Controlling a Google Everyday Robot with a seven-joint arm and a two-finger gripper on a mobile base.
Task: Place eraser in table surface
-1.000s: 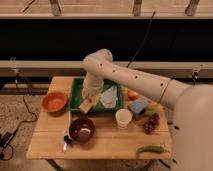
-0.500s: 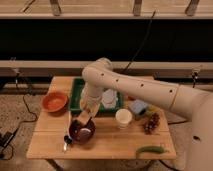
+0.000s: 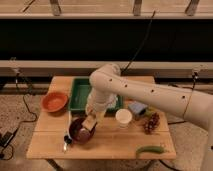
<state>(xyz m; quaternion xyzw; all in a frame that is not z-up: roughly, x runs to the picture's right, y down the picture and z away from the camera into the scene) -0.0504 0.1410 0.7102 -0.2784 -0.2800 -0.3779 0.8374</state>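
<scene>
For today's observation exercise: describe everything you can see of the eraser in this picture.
The eraser is a small tan, wood-coloured block, tilted, with one paler face toward the camera. It sits at the gripper, at the end of the white arm, above the rim of the dark bowl near the table's front left. Whether it touches the bowl cannot be told. It has not yet been set on the table.

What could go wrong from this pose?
1. The gripper holds the eraser right over the dark bowl; released here, it would likely drop into the bowl rather than onto the table surface.
2. The white cup stands close beside the arm; a sideways swing toward bare wood could knock it over.
</scene>
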